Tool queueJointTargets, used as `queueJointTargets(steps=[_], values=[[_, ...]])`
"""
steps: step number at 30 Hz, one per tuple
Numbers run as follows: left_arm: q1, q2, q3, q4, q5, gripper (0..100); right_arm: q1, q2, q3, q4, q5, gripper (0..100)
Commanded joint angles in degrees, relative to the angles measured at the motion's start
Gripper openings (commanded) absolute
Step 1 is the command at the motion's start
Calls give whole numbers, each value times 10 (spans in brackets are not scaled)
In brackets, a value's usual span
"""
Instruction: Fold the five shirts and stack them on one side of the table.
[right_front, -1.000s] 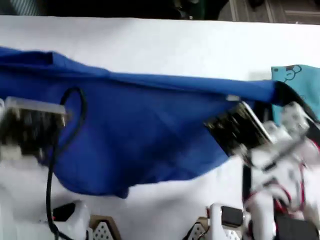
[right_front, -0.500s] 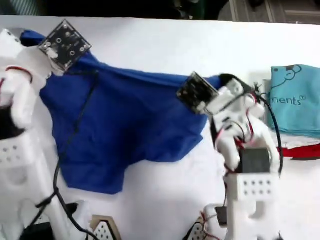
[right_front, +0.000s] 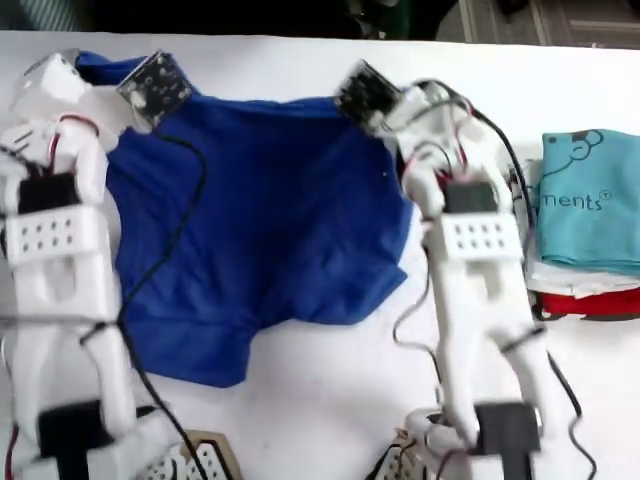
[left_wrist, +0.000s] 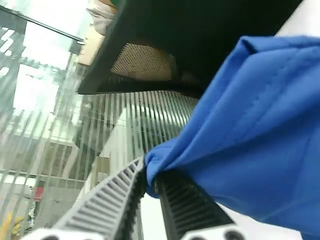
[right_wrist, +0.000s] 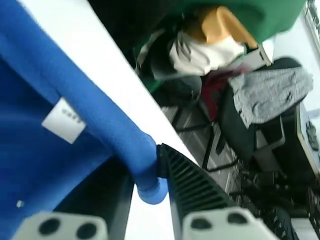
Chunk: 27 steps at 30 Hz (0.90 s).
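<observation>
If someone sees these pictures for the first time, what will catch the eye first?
A large blue shirt lies spread over the middle of the table. The left gripper and the right gripper each pinch its far edge. At the table's right edge sits a stack of folded shirts, a teal one on top.

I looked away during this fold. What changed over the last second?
The left hand and right hand stayed shut on the blue shirt and carried its edge toward the far side of the table, spreading it out. The folded stack at the right stayed put.
</observation>
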Motion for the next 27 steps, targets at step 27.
queueJointTargets(steps=[27], values=[[-14,339,-580,556,-50,22,-24,466,-530,167,3,19]])
